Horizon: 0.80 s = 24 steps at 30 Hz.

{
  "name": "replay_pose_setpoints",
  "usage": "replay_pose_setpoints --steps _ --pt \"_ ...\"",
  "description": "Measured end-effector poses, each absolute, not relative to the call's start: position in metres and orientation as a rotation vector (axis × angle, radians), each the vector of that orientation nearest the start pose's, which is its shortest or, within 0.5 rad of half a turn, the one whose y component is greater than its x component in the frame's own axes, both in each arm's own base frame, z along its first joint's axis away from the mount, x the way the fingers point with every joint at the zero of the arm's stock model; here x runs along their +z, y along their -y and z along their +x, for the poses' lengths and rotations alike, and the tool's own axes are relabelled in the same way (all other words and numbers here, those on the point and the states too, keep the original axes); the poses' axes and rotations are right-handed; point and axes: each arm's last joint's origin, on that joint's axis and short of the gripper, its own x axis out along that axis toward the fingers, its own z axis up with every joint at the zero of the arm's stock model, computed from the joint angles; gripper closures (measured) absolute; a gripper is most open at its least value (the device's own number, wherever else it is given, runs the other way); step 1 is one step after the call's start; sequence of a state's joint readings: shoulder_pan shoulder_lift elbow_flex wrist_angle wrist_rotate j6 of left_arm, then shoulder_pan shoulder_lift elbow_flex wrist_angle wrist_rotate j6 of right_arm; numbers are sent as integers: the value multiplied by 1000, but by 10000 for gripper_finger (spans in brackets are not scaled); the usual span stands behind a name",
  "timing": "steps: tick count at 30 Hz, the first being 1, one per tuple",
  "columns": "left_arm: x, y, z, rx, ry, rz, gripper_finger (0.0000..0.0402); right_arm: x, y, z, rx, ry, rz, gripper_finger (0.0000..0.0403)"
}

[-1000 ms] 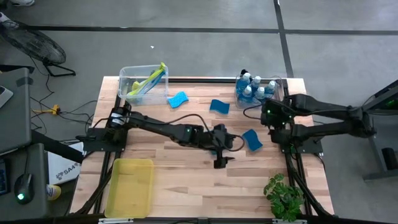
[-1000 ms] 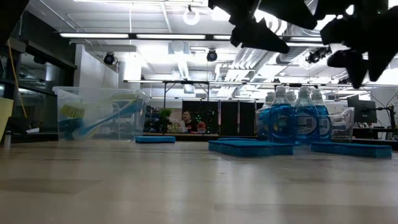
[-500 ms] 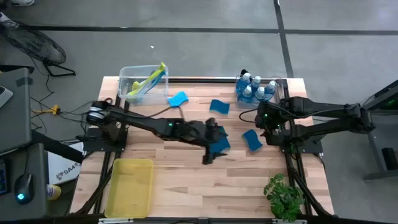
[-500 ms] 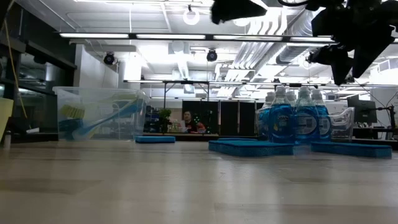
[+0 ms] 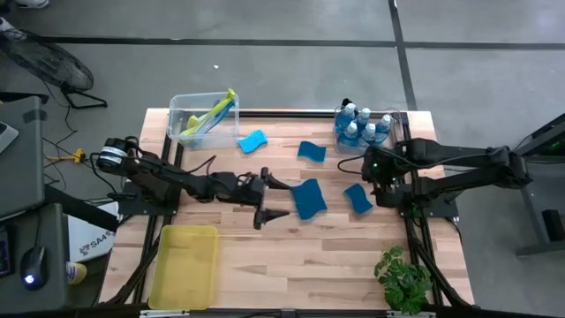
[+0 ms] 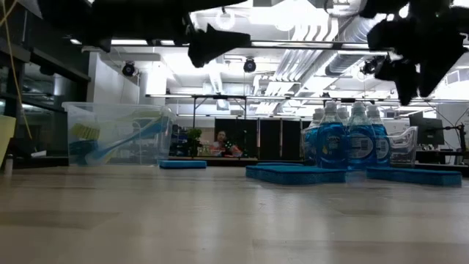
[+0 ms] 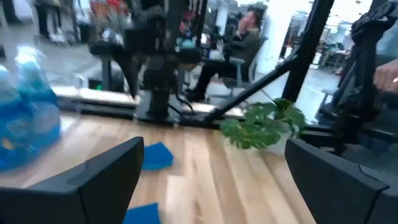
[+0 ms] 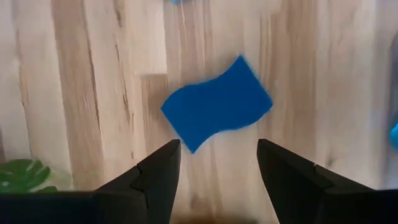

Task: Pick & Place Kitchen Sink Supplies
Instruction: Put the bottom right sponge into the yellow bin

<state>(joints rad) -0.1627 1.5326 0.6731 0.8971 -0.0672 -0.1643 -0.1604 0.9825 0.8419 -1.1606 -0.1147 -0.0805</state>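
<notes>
The left gripper (image 5: pixel 269 196) hangs above the surface (image 5: pixel 353 256) with its fingers apart and empty, just beside a blue sponge (image 5: pixel 308 198). The right gripper (image 5: pixel 372 177) hovers over another sponge (image 8: pixel 216 103), fingers apart, gripping nothing. Beyond that sponge stand the soap bottles (image 5: pixel 360 125). Far from the bottles, dish brushes (image 5: pixel 212 115) lean in a clear bin (image 5: pixel 181 109).

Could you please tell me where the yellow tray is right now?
In the high view, the yellow tray lies at the table's near left corner, below the left arm and well clear of the sponges.
</notes>
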Motion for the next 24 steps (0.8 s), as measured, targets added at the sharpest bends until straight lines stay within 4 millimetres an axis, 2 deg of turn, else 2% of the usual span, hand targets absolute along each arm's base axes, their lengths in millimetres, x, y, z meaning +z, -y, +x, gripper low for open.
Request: replay_pose_setpoints --steps 3,6,9,12,19,24 --pt "222 44 305 -63 53 -106 17 240 21 147 -57 -1356 204 197" --pt "221 37 306 -50 51 1 17 220 20 149 -175 -1373 378 197" --pt "222 30 307 -86 56 98 17 198 18 149 -198 -1397 540 197" --pt "222 21 308 -166 66 165 17 184 18 149 -224 -1376 591 197" --pt "217 13 307 -331 32 186 17 181 26 156 -433 -1244 535 197" --pt "215 14 307 -358 26 208 17 182 29 161 -518 -1160 563 197"
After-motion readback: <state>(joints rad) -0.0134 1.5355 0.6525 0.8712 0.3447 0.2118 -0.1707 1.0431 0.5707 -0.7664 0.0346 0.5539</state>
